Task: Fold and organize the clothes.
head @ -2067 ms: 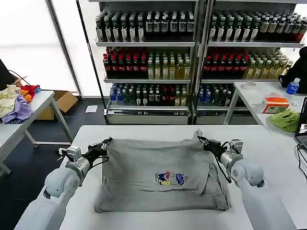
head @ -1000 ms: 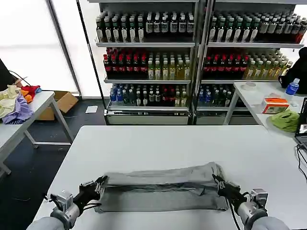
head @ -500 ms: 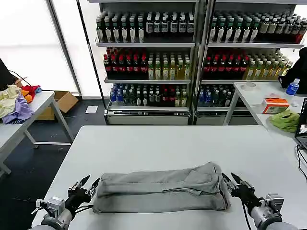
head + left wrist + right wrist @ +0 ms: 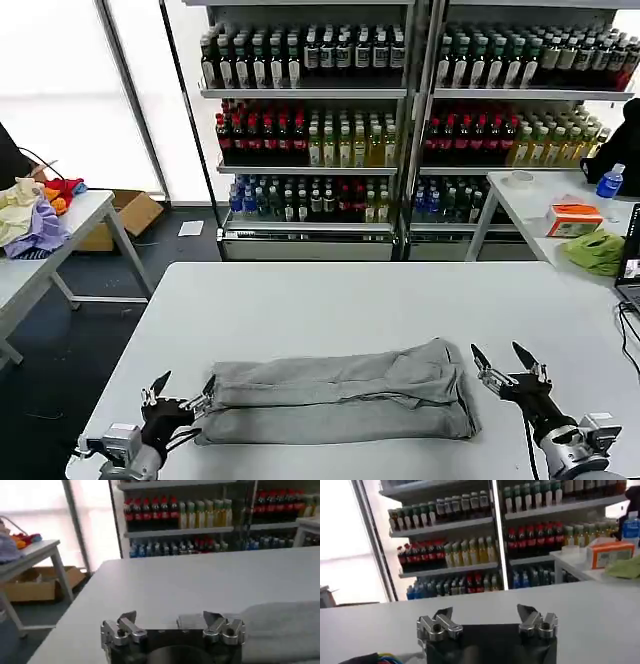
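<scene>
A grey shirt (image 4: 340, 395) lies folded into a long band across the near part of the white table (image 4: 330, 300). My left gripper (image 4: 182, 391) stands open just off the band's left end, one finger close to the cloth edge. My right gripper (image 4: 505, 357) is open too, a little clear of the band's right end, holding nothing. In the left wrist view the left gripper (image 4: 170, 616) has its jaws wide apart, with the grey shirt (image 4: 280, 627) lying beyond one finger. The right wrist view shows the right gripper (image 4: 485, 612) spread over bare tabletop.
Shelves of bottles (image 4: 400, 110) stand behind the table. A side table on the left carries a pile of coloured garments (image 4: 30, 215). Another table at the right holds a lime-green cloth (image 4: 595, 250), an orange box (image 4: 573, 218) and a water bottle (image 4: 610, 180).
Both grippers carried the shirt's far edge toward me, folding it into a band, then let go, opened and drew outward and back from its ends.
</scene>
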### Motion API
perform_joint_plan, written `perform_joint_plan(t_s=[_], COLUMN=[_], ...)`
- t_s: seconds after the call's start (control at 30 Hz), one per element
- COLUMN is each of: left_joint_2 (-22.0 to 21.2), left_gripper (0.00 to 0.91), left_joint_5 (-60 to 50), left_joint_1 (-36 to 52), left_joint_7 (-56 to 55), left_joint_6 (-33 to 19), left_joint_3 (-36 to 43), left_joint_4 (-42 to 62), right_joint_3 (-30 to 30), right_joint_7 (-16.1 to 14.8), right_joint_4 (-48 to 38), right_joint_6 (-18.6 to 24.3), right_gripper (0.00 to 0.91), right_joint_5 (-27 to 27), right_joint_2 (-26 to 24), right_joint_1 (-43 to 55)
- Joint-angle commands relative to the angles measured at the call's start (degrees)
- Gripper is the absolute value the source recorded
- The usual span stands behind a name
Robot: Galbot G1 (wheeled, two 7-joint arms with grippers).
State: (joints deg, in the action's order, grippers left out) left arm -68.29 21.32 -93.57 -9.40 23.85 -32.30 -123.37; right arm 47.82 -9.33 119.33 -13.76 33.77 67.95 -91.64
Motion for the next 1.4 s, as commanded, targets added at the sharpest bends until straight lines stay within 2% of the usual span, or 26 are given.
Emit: perform_joint_plan(t_s=[0.03, 0.37, 0.4, 0.43, 0.47, 0.5, 0.53, 0.63, 0.77, 0.87, 1.2, 1.4], left_joint_2=[-8.68, -10.04, -10.06, -10.08, -10.15, -10.20, -10.30, -10.63, -11.46, -12.18, -14.10, -11.18], left_gripper=[0.907, 0.907, 0.846, 0.705, 0.605, 0.353, 0.252, 0.101, 0.081, 0.030, 0.030, 0.030], left_joint_5=[-1.85, -2.91, -2.81, -2.76, -2.74, -2.73, -2.70, -2.85, -3.28, -3.81, -5.07, -1.72], left_joint_1=[-0.29, 0.27, 0.39, 0.68, 0.84, 1.11, 1.38, 1.51, 0.51, 0.09, -0.59, 1.42], left_joint_7=[-10.81, -11.00, -10.94, -10.88, -10.84, -10.85, -10.89, -10.87, -10.70, -10.55, -10.98, -11.36], left_joint_6=[-0.39, -0.87, -0.95, -1.12, -1.40, -1.46, -1.65, -2.41, -3.31, -4.01, -6.93, -7.82], left_joint_3=[7.97, 10.84, 10.75, 10.46, 10.21, 10.09, 9.91, 9.89, 10.51, 11.22, 12.82, 8.81], left_joint_4=[0.76, 2.59, 2.79, 3.66, 4.12, 4.84, 5.65, 6.97, 7.50, 7.54, 6.03, 3.42], right_joint_3=[-0.08, 0.68, 0.86, 0.94, 1.08, 1.15, 1.22, 1.47, 1.34, 1.26, 2.22, 3.53], right_joint_7=[-1.07, -0.94, -0.89, -0.91, -0.88, -0.90, -0.92, -0.88, -0.91, -0.90, -1.24, -1.16], right_joint_4=[-0.65, -1.02, -1.01, -0.98, -0.89, -0.76, -0.70, -0.45, -0.44, -0.46, 0.78, 1.34], right_joint_6=[2.87, 3.14, 3.13, 3.12, 3.13, 3.14, 3.15, 3.13, 3.20, 3.22, 3.00, 2.90], right_gripper=[0.907, 0.907, 0.907, 0.907, 0.907, 0.907, 0.907, 0.907, 0.907, 0.907, 0.907, 0.907], right_joint_5=[-0.36, 0.04, 0.17, 0.26, 0.30, 0.32, 0.37, 0.56, 0.57, 0.58, 0.88, 1.51], right_joint_2=[0.11, -0.26, -0.47, -0.61, -0.86, -0.95, -0.98, -0.89, -0.74, -0.78, -1.24, -1.57], right_joint_1=[-0.21, -0.47, -0.36, -0.32, -0.25, -0.21, -0.17, -0.14, -0.25, -0.05, -0.35, -0.80])
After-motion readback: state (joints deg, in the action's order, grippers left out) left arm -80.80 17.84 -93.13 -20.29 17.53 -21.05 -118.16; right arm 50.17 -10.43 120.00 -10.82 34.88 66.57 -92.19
